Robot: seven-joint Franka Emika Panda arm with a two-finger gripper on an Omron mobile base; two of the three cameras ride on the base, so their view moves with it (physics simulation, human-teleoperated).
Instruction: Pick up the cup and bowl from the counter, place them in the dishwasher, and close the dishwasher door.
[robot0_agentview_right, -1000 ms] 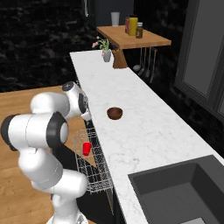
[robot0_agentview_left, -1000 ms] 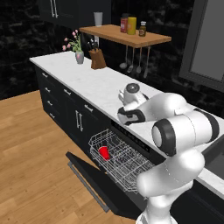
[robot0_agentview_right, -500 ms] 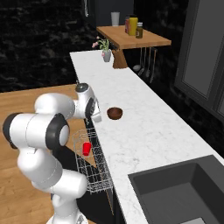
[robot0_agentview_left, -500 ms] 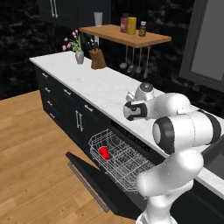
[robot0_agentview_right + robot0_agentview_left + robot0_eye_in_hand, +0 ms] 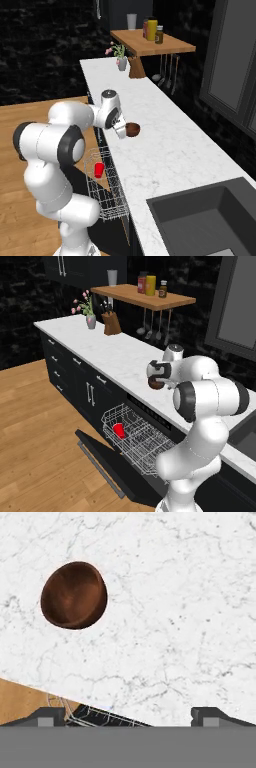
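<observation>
Two dark fingertips (image 5: 50,714) of the gripper (image 5: 128,716) stand spread wide and empty above the counter (image 5: 190,612), close to its front edge. Just ahead of them the bowl (image 5: 74,594) sits upright on the counter near that edge, untouched. Below, the dishwasher door (image 5: 107,468) hangs open with the rack (image 5: 140,443) pulled out over it, the cup (image 5: 119,430) lying in the rack.
</observation>
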